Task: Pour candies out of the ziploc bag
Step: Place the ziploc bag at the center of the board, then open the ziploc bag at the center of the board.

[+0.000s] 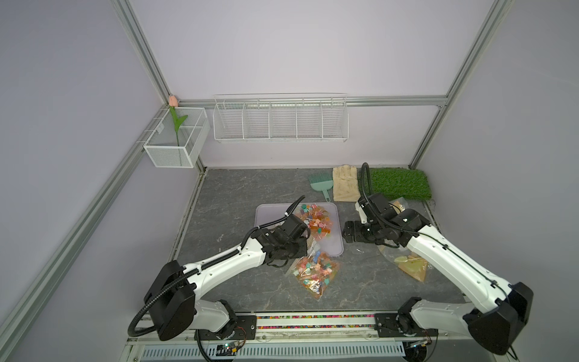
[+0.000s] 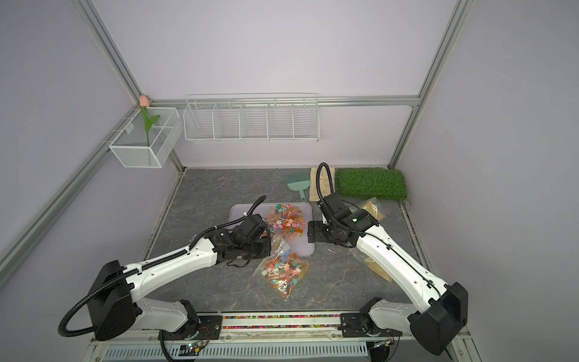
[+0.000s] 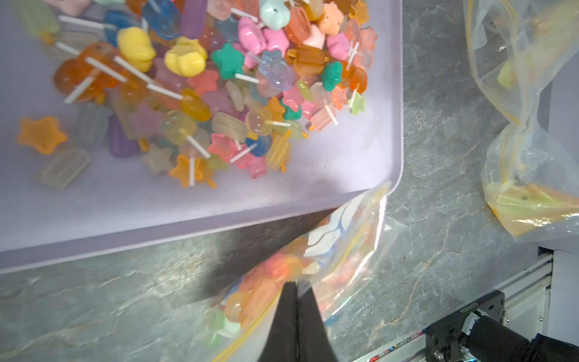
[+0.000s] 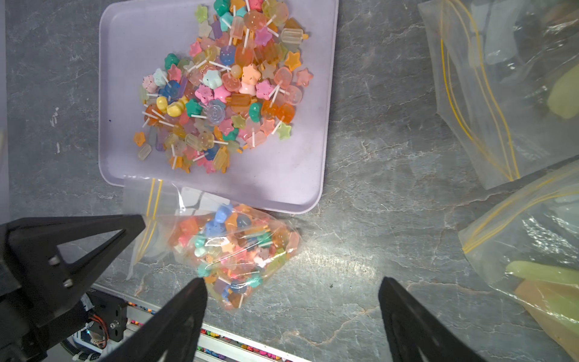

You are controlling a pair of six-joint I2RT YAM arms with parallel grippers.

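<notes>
Grey marbled tabletop, walled in pale lilac, carries the whole scene. Left gripper has its jaws pressed together on the ziploc bag. It pinches the plastic by the yellow zip line, just off the tray on the side facing the arm bases. Right gripper has its jaws wide apart and holds nothing. It hangs above bare table beside the tray, close to the bag's closed end. The bag's mouth laps over the tray's rim, while its full belly lies on the table just beside that rim. The candies are split, with a large heap in the tray and a good share inside the bag.

Pouring looks roughly half done. To finish it well, the free jaws should probably take the bag's bottom corner and raise it above the mouth. Meanwhile the pinch should keep the mouth open and well inside the tray. A slow tilt seems wise, since the sticks may snag in folds and the slack plastic can crease shut.

Two other clear bags with yellowish contents lie off the tray on the right arm's side, partly under that arm, and a careless reach could catch them. Beyond the tray lie a teal brush, a cream glove and a grass mat, none in the way.
</notes>
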